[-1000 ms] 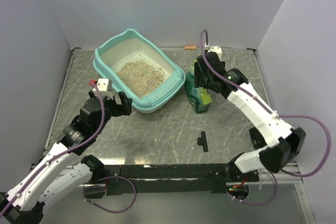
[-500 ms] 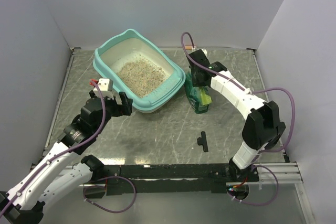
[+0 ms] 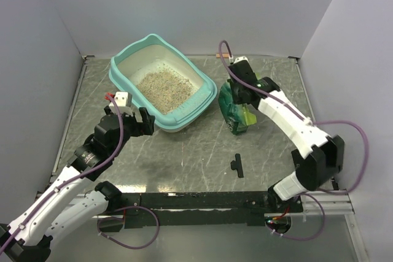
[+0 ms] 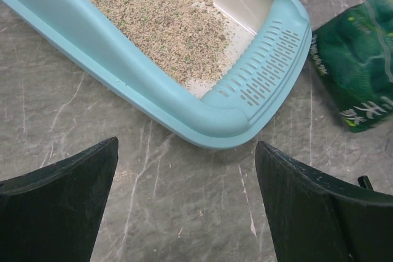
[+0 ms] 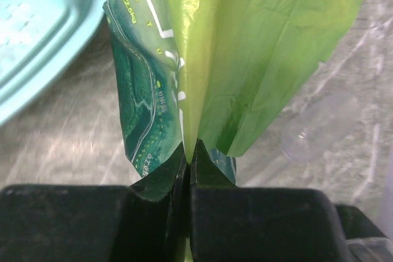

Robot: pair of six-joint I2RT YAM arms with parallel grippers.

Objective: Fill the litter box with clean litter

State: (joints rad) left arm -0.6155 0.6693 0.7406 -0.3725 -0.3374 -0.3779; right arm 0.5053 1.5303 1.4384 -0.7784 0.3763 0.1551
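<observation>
Since the earlier frame the right arm has swung its elbow out, and the green pouch (image 3: 235, 112) has tipped so its top leans toward the far side. The left arm has stayed put.

From the top camera, the litter box (image 3: 123, 73) sits at the far left of the counter (image 3: 184, 157). Its long axis runs diagonally from far-left to near-right, with the raised end far-left and the low vented end pointing at the pouch just beside it. The clean litter (image 3: 163, 84) covers only the middle of the white floor, so I judge the fill is partly done. The right end effector (image 3: 240, 88) is at the pouch's top.

Through the left wrist camera, the left end effector (image 4: 185, 145) is spread wide with nothing in it, hovering near the box's vented corner (image 4: 264, 84).

Through the right wrist camera, the right end effector (image 5: 188, 154) is pinched tight on the pouch's folded edge (image 5: 245, 47), with the box rim (image 5: 43, 47) just to its left.

For my next move I'd lift the pouch above the rim and tip its mouth over the bare floor.
</observation>
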